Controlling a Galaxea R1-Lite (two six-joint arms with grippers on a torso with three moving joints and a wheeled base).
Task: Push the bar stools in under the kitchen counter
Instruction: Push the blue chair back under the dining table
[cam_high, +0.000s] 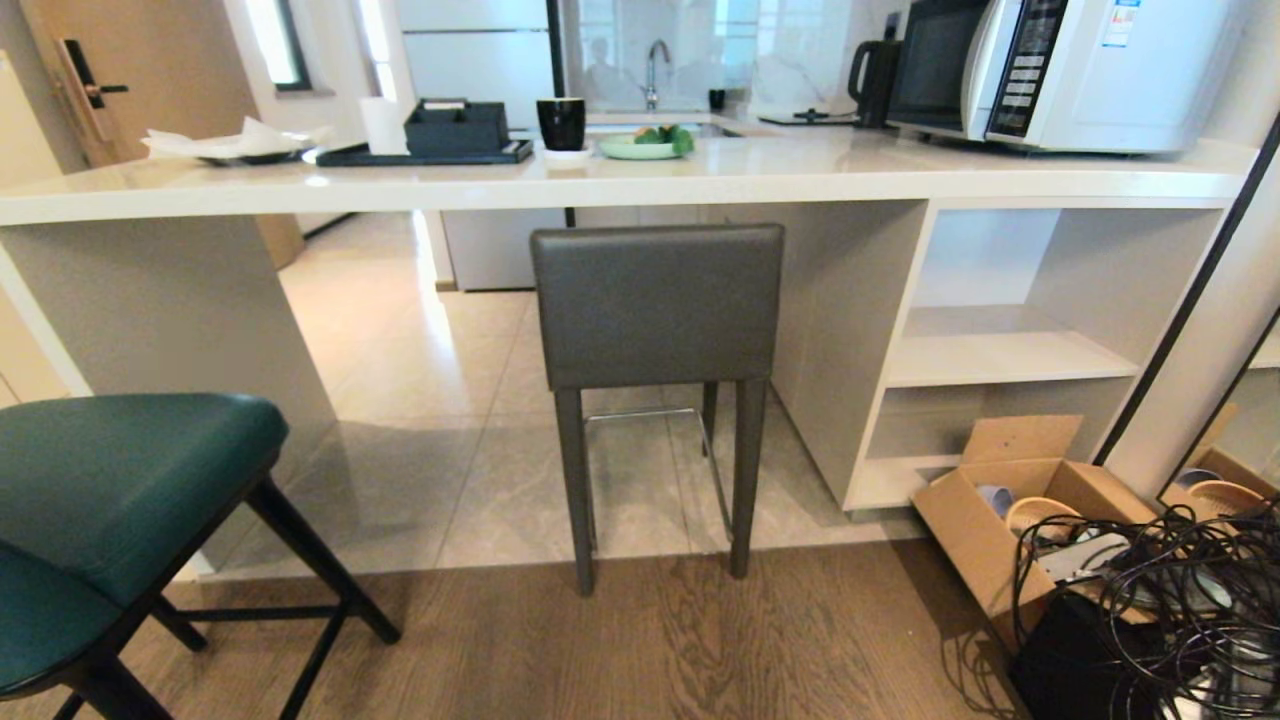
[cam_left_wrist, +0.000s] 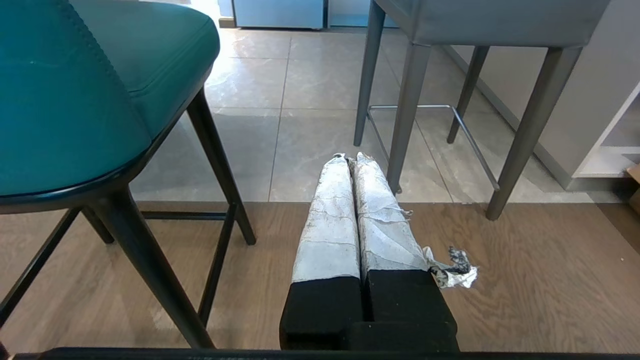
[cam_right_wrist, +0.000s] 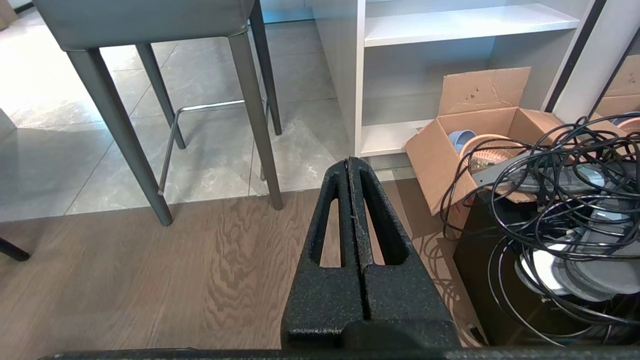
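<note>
Tape-wrapped left gripper (cam_left_wrist: 350, 159): clenched, empty, low over wood floor. Black right gripper (cam_right_wrist: 349, 162): clenched, empty, likewise low. Dark grey rectangular-backed bar stool (cam_high: 655, 305): I see it straight ahead, back just below the glossy off-white stone kitchen counter (cam_high: 700, 175), rear legs on the wood. Teal leather stool (cam_high: 110, 490): near left, well outside. Risk I judge: an off-centre push twists a stool, or tangled black cables (cam_high: 1180, 590) snag the base.
</note>
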